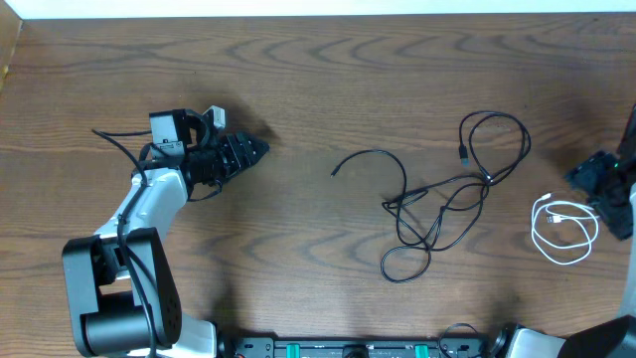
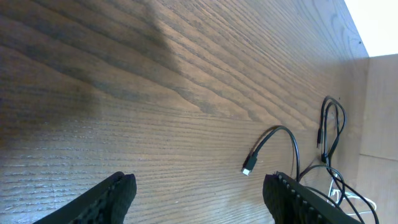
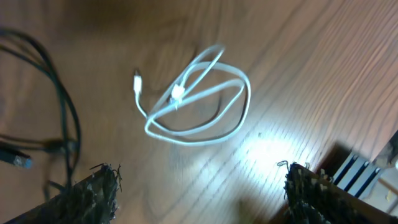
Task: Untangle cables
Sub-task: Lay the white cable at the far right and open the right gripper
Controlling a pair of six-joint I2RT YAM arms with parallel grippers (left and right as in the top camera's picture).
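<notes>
White cable (image 3: pixel 196 99): coiled alone at the table's (image 1: pixel 318 80) right side, apart from the black cables (image 1: pixel 447 194).
Black cables: crossed and looped together mid-table, not yet separated.
Risk: the crossing could be drawn tighter if a loop is tugged; the white coil could be snagged.
Right gripper (image 3: pixel 205 193): jaws wide apart, empty; white coil just ahead, untouched.
Left gripper (image 2: pixel 199 196): jaws apart, empty; black cables well ahead.

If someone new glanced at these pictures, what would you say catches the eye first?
The tangle of black cables sprawled right of the centre of the table stands out first. Next comes the white cable, coiled by itself near the right edge, close to the open right gripper.
</notes>
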